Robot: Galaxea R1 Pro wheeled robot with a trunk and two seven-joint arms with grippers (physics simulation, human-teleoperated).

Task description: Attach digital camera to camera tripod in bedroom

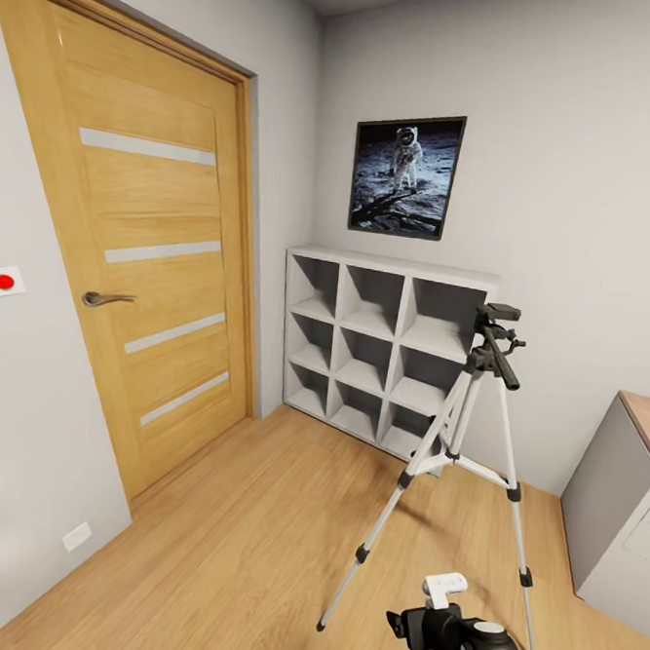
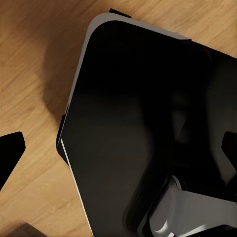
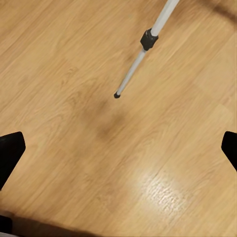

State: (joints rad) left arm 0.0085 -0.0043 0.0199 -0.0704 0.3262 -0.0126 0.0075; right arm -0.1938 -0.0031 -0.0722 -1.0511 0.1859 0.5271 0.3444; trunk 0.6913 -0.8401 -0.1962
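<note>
I'm in the bedroom w/ the camera tripod standing at about 1 o'clock ahead of me on the wood floor, in front of the white cube shelf; its head looks bare and I can't spot the digital camera anywhere. Right gripper is spread wide, hanging over bare planks w/ one tripod foot just ahead; left gripper tips look spread too, over the robot's dark body. I'd say the job is still at the approach/search stage, so I'd roll slowly, keep the base clear of that near leg, and pan to find the cam first.
</note>
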